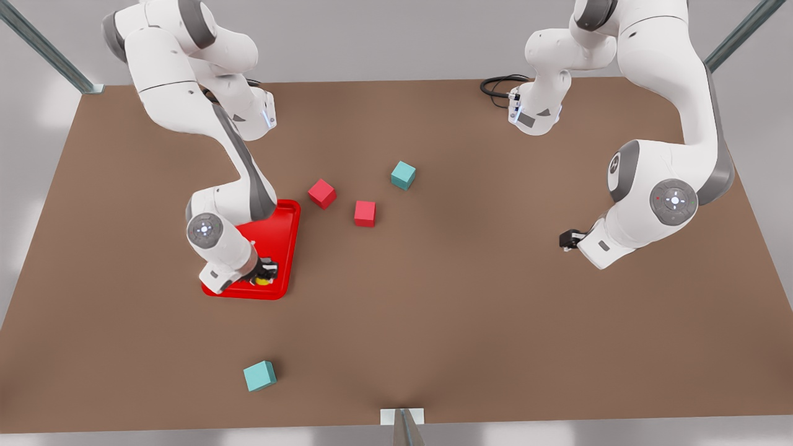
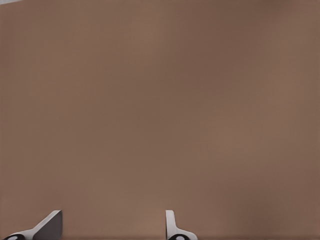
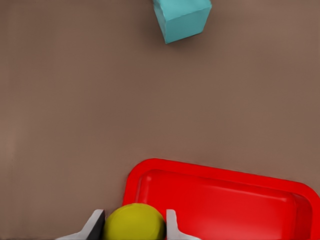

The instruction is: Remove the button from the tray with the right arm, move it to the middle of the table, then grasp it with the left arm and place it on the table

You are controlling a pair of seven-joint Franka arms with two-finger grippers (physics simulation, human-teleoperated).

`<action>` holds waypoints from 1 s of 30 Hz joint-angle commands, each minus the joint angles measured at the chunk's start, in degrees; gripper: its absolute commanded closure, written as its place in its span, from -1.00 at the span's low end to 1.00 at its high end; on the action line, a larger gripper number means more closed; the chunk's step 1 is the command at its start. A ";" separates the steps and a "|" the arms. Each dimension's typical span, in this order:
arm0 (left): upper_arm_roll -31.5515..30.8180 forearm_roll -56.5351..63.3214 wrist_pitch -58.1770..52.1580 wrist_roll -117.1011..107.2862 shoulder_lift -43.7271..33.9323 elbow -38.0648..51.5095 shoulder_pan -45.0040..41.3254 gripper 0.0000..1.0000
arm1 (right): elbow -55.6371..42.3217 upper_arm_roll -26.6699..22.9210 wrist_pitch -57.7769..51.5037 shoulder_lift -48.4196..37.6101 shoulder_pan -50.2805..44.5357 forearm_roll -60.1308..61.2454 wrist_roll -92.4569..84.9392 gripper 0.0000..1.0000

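The red tray (image 1: 284, 232) lies on the brown table (image 1: 433, 310) at the front view's left. The button (image 1: 262, 280), with its round yellow cap, is at the tray's near corner. My right gripper (image 1: 266, 272) reaches down into the tray and is shut on the button. In the right wrist view the yellow cap of the button (image 3: 134, 221) sits between the two fingertips (image 3: 171, 225) of the right gripper (image 3: 134, 229), over the tray (image 3: 225, 174). My left gripper (image 1: 567, 238) waits at the front view's right, and in the left wrist view the left gripper (image 2: 111, 227) is open over bare table.
Two red cubes (image 1: 322, 193) (image 1: 365, 213) and a teal cube (image 1: 403, 174) lie near the table's middle. Another teal cube (image 1: 259, 375) (image 3: 182, 20) sits in front of the tray. A black cable (image 1: 495, 85) coils at the far edge.
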State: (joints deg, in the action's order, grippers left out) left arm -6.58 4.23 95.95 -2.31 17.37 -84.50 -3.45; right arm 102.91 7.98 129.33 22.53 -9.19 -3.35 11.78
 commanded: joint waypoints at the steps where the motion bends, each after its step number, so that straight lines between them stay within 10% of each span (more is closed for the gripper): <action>1: -0.01 -0.01 0.11 -0.06 -0.06 0.04 0.03 -1.00 | -5.69 0.72 -11.38 1.63 -4.08 -1.23 -4.12 0.21; 10: -0.10 -0.10 0.20 -0.76 0.03 0.30 -0.06 -1.00 | -53.95 0.99 -14.02 34.33 -24.91 -4.74 -34.19 0.22; 15: -0.10 -0.28 0.03 -5.68 -1.81 0.74 -0.06 -1.00 | -53.77 0.63 0.30 39.26 -33.09 -8.96 -38.24 0.22; 22: -5.37 -1.86 -0.77 -50.05 -1.20 0.48 -0.24 -1.00 | -53.77 0.28 -14.64 39.61 -34.32 -13.53 -54.50 0.21; 25: -5.46 -2.74 -0.59 -68.88 -0.23 0.65 -0.24 -1.00 | -53.69 0.37 -14.64 40.40 -34.41 -13.53 -53.71 -1.00; 30: -5.46 -2.21 0.11 -75.82 3.90 0.65 -0.32 -1.00 | -53.34 0.28 -14.90 36.63 -33.27 -13.26 -38.42 -1.00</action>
State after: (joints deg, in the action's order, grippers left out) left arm -12.02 2.12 95.78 -35.26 20.87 -83.83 -3.75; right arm 50.25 8.43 115.95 59.64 -42.20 -16.69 -23.34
